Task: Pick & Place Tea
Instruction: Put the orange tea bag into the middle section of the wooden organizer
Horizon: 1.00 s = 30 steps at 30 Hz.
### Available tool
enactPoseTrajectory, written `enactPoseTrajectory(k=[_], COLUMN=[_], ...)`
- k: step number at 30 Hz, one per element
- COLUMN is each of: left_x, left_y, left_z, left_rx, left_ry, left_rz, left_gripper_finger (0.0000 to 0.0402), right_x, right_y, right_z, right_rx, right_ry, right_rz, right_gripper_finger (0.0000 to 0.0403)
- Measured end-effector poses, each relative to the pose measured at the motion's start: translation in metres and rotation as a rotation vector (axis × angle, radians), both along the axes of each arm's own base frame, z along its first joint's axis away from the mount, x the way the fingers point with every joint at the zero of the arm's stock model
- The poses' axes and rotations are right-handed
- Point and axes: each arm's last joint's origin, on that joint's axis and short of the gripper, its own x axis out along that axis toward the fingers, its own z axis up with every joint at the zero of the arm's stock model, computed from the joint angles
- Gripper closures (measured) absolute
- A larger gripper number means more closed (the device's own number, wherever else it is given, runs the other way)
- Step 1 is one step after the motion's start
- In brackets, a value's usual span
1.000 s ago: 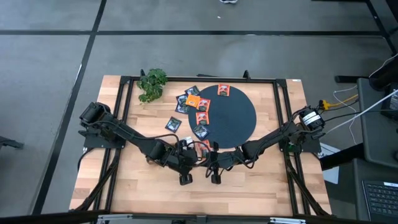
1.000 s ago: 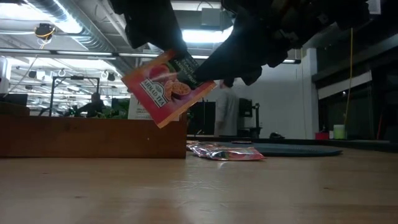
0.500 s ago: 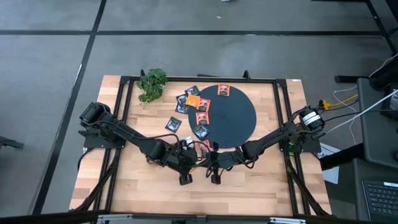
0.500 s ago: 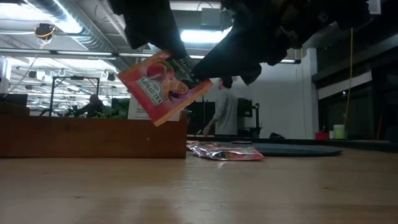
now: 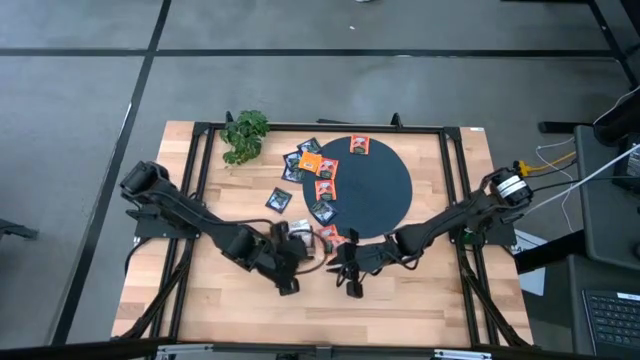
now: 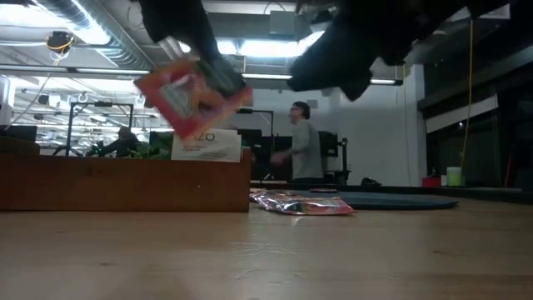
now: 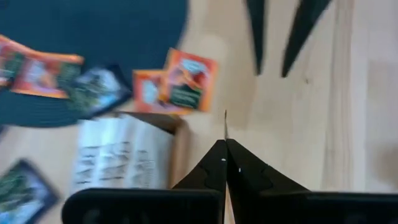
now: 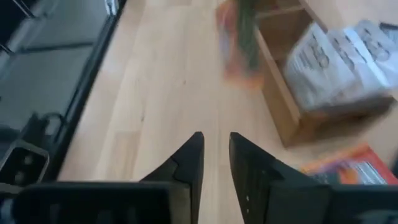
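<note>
Left gripper (image 6: 218, 77) clamped on red sachet (image 6: 183, 96) above tray (image 6: 125, 183); right gripper (image 8: 214, 155) parted, empty, beside tray

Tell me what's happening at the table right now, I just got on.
A tea-bag handover. The left claw is shut on a red tea sachet, held in the air above the table near the wooden tray. The right claw is open and empty just beside it. More sachets lie on and beside the dark disc, and one rests on the table past the tray.
</note>
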Motion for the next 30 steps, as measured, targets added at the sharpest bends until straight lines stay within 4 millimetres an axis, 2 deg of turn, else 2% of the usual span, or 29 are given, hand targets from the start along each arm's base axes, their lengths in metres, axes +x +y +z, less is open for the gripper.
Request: enactPoseTrajectory(k=[4,6,12,19,23,30], left_x=[-0.029,-0.045,-0.082,-0.101,-0.108,-0.119], left_y=[0.002,0.003,0.009,0.018,0.021,0.025], left_z=[0.012,0.012,-0.002,-0.030,-0.048,-0.064], left_rx=[0.034,0.028,-0.003,0.025,0.019,0.063], left_ry=[-0.096,-0.149,-0.304,-0.453,-0.461,-0.481], left_rz=[0.060,0.091,0.148,0.227,0.266,0.320], left_gripper_finger=[0.0400,0.0400,0.0400,0.0400,0.0400,0.0400], right_x=[-0.014,-0.021,-0.031,-0.034,-0.036,-0.038], right_y=[0.007,0.012,0.024,0.025,0.023,0.021], right_z=[0.009,0.009,0.006,0.005,0.003,0.001], right_rx=[-0.040,-0.072,-0.078,-0.084,-0.081,-0.096], right_ry=[0.026,0.038,0.066,0.066,0.080,0.089], right_rz=[-0.035,-0.047,-0.084,-0.171,-0.212,-0.277], right_gripper_finger=[0.0332,0.0335,0.0339,0.0339,0.0339,0.0339])
